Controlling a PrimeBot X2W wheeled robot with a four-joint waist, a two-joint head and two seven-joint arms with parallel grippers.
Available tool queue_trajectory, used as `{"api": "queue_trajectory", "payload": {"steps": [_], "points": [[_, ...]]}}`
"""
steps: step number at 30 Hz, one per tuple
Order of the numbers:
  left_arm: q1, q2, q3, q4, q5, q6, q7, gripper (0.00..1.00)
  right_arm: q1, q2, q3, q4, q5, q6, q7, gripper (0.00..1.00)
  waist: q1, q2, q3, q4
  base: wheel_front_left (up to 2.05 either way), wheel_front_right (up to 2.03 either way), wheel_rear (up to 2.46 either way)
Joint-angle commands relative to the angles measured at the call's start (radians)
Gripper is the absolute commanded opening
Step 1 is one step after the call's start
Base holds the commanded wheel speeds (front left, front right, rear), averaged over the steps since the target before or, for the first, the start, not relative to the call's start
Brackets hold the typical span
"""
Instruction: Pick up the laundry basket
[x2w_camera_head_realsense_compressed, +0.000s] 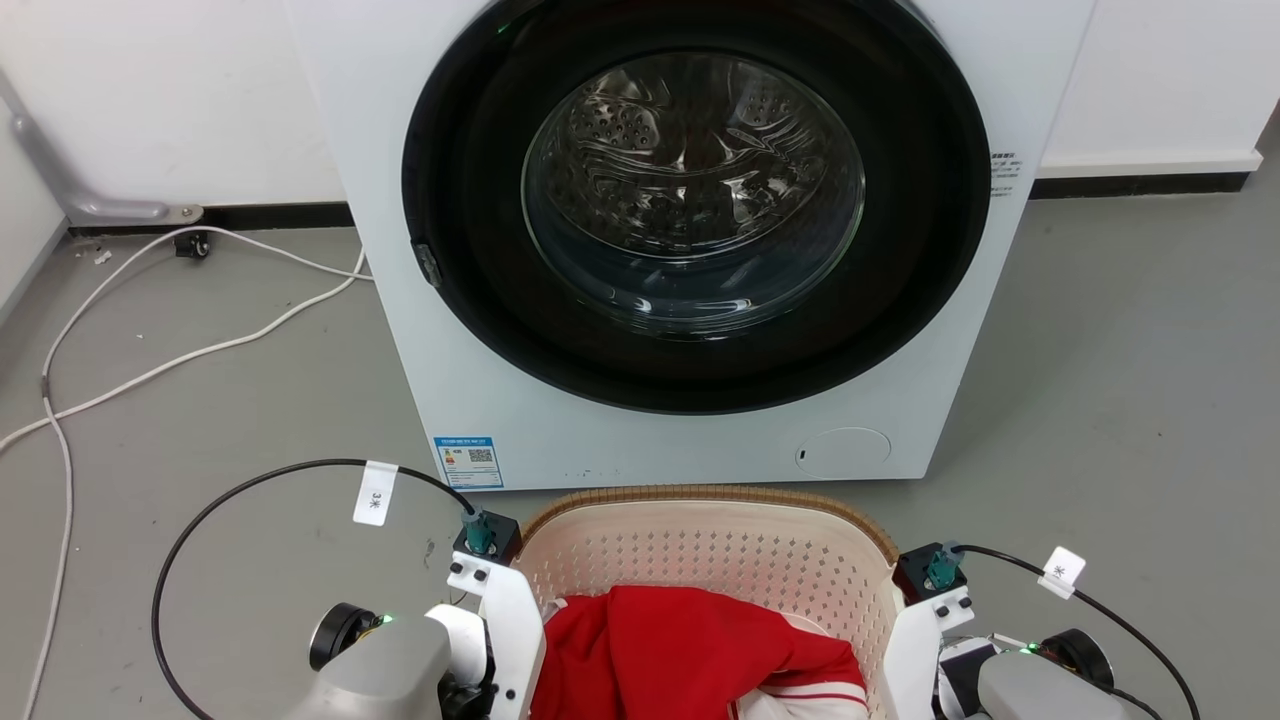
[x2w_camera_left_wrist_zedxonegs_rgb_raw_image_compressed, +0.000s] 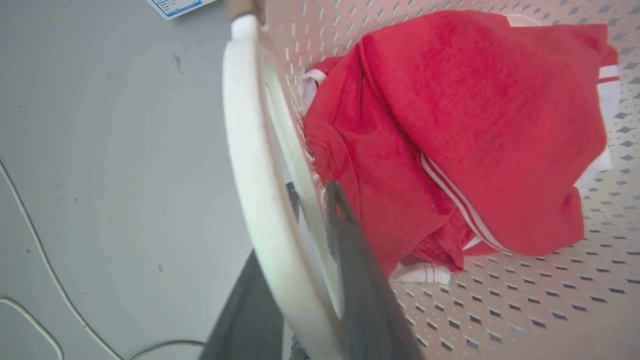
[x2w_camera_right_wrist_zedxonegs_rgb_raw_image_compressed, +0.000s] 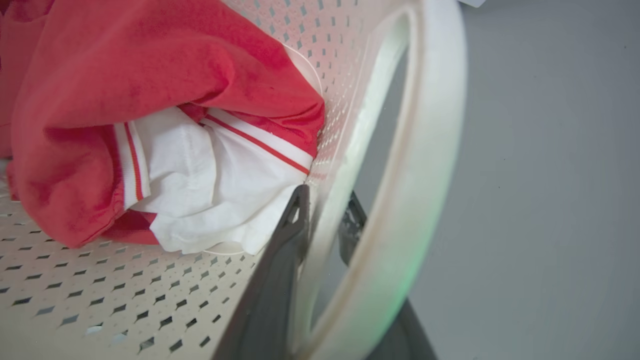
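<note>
Left gripper (x2w_camera_left_wrist_zedxonegs_rgb_raw_image_compressed: 313, 192): fingers drawn in on the basket (x2w_camera_head_realsense_compressed: 700, 495) at its left handle (x2w_camera_left_wrist_zedxonegs_rgb_raw_image_compressed: 250, 150). One dark finger (x2w_camera_left_wrist_zedxonegs_rgb_raw_image_compressed: 360, 280) lay inside against the perforated wall; the other showed through the handle opening on the outer side. The wall was pinched between them.

Right gripper (x2w_camera_right_wrist_zedxonegs_rgb_raw_image_compressed: 327, 200): same hold on the opposite side. Inner finger (x2w_camera_right_wrist_zedxonegs_rgb_raw_image_compressed: 280, 270) sat against the wall beside the laundry, the outer one behind the right handle (x2w_camera_right_wrist_zedxonegs_rgb_raw_image_compressed: 430, 150). The jaws were narrowed onto the plastic.

In the head view the basket sat low and centred between both arms, just in front of the washer (x2w_camera_head_realsense_compressed: 450, 420), brown rim toward the machine. Could not tell whether its base touched the floor (x2w_camera_head_realsense_compressed: 1120, 400).

Contents: a red garment (x2w_camera_head_realsense_compressed: 680, 640) with white striped trim, heaped toward the near side. White cloth (x2w_camera_right_wrist_zedxonegs_rgb_raw_image_compressed: 210, 185) was tucked under it, against the right wall.

Washer: round glass door (x2w_camera_head_realsense_compressed: 690, 190) faced the camera, steel drum visible behind it, blue sticker (x2w_camera_head_realsense_compressed: 468, 462) low on the front panel.

A white cable (x2w_camera_head_realsense_compressed: 200, 352) trailed across the floor left of the washer. A black cable (x2w_camera_head_realsense_compressed: 250, 485) with a paper tag looped up from the left wrist.
</note>
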Motion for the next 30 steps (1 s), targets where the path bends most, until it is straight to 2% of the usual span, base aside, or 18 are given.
{"api": "queue_trajectory", "payload": {"steps": [1, 30], "points": [[-0.011, 0.014, -0.002, 0.004, 0.004, -0.002, -0.010, 0.00, -0.011, -0.009, 0.009, 0.007, 0.001, 0.003, -0.004, 0.00, -0.0001, -0.0001, 0.000, 0.001, 0.00, 0.00, 0.00], [-0.012, 0.008, -0.005, 0.009, -0.004, -0.002, -0.010, 0.00, -0.016, -0.015, 0.048, 0.011, 0.041, 0.003, -0.009, 0.00, -0.0001, -0.0001, 0.004, 0.009, 0.00, 0.00, 0.00]]}}
